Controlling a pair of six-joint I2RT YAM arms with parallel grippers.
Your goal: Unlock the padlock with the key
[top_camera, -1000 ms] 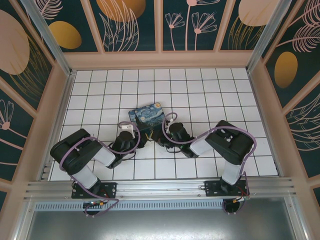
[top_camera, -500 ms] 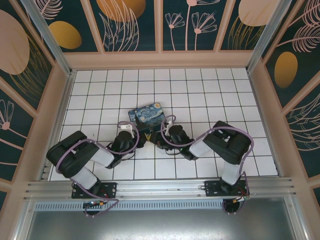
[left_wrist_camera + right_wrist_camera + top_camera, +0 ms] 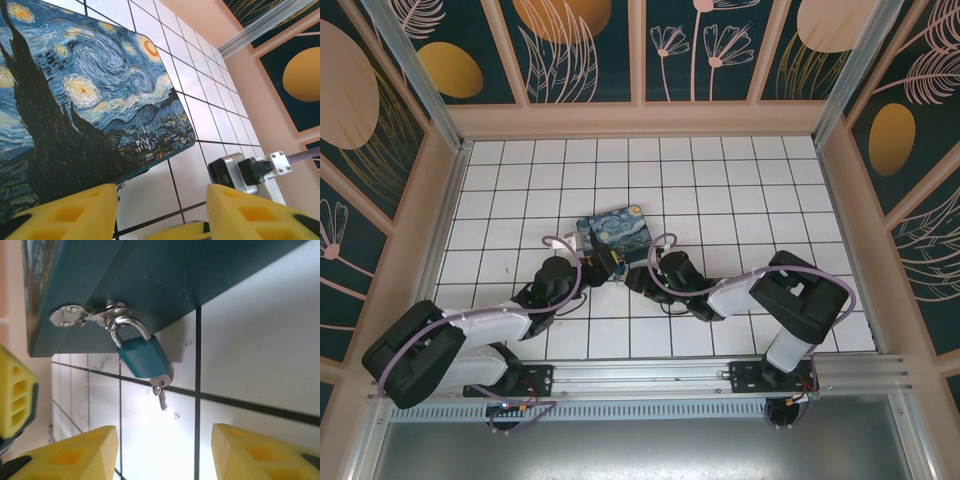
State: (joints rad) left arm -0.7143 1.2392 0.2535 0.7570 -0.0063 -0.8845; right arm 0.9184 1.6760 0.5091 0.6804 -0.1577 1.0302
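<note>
The padlock (image 3: 142,359), a small blue body with a silvery shackle, hangs from the metal hasp (image 3: 75,316) on the teal side of the starry-night box (image 3: 165,275). A small silvery key (image 3: 161,392) sticks out of its lower end. My right gripper (image 3: 165,442) stands open just short of the padlock, touching nothing. My left gripper (image 3: 162,200) is open too, with bare tile between its yellow fingers (image 3: 75,210), right beside the box's painted lid (image 3: 85,95). From above, both grippers (image 3: 604,262) (image 3: 638,280) meet at the box's near edge.
The starry-night box (image 3: 612,228) sits mid-floor on white tiles (image 3: 720,200). The right wrist camera (image 3: 235,172) is close to my left gripper's right finger. Decorated walls (image 3: 640,110) ring the floor. A metal rail (image 3: 640,375) runs along the near edge.
Both grippers have opened from shut. The left arm has stretched out lower and farther left, with its gripper still at the box. The right gripper has drawn back slightly.
</note>
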